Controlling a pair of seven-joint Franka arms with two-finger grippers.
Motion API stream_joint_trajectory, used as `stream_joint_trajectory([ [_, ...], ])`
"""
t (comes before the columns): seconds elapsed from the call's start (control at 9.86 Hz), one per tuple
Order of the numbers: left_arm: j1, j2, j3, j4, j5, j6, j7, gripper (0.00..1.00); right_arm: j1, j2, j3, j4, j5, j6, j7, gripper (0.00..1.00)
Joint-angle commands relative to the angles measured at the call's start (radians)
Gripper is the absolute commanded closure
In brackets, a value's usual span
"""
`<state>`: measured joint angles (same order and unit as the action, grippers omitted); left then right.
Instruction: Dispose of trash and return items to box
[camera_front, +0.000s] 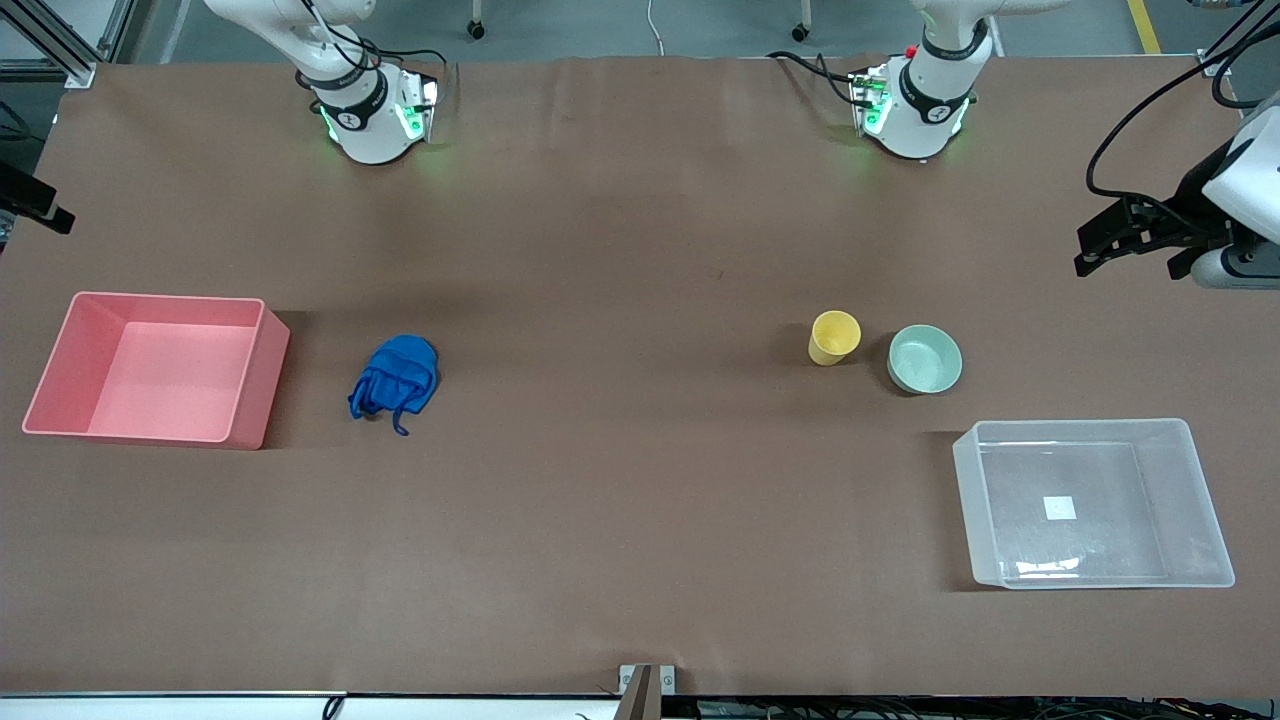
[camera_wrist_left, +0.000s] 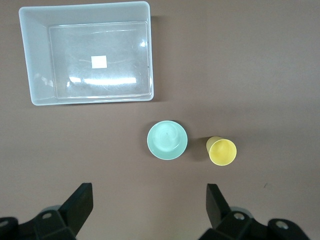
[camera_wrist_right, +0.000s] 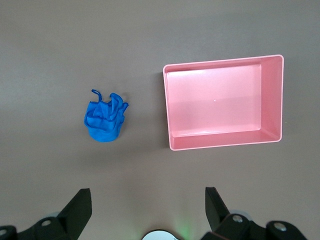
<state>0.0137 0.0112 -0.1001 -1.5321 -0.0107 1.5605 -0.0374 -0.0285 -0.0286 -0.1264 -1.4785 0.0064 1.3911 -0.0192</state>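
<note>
The blue wad of trash (camera_front: 394, 376) lies on the table beside the pink bin, toward the right arm's end; it also shows in the right wrist view (camera_wrist_right: 104, 122). The yellow cup (camera_front: 833, 337) and the mint-green bowl (camera_front: 925, 359) stand side by side, farther from the front camera than the clear box (camera_front: 1092, 502), which is empty. All three show in the left wrist view: cup (camera_wrist_left: 221, 151), bowl (camera_wrist_left: 167, 140), box (camera_wrist_left: 35, 60). My left gripper (camera_wrist_left: 149, 205) is open and empty, high over bare table. My right gripper (camera_wrist_right: 148, 207) is open and empty, high over bare table.
A pink opaque bin (camera_front: 160, 368) stands empty at the right arm's end of the table, also in the right wrist view (camera_wrist_right: 223, 103). The left hand (camera_front: 1130, 250) shows at the front view's edge. Brown table lies between the trash and the cup.
</note>
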Motion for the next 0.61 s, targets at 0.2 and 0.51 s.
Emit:
stream_joint_trajectory([
  [0.2,0.006,0.029,-0.006,0.004,0.006,-0.002,0.002,0.00,-0.001,-0.008,-0.002,-0.006,0.017,0.000,-0.010,0.00],
  [0.51,0.011,0.038,-0.001,-0.002,0.000,0.024,0.014,0.00,0.016,-0.008,0.002,-0.006,0.017,-0.001,0.004,0.00],
])
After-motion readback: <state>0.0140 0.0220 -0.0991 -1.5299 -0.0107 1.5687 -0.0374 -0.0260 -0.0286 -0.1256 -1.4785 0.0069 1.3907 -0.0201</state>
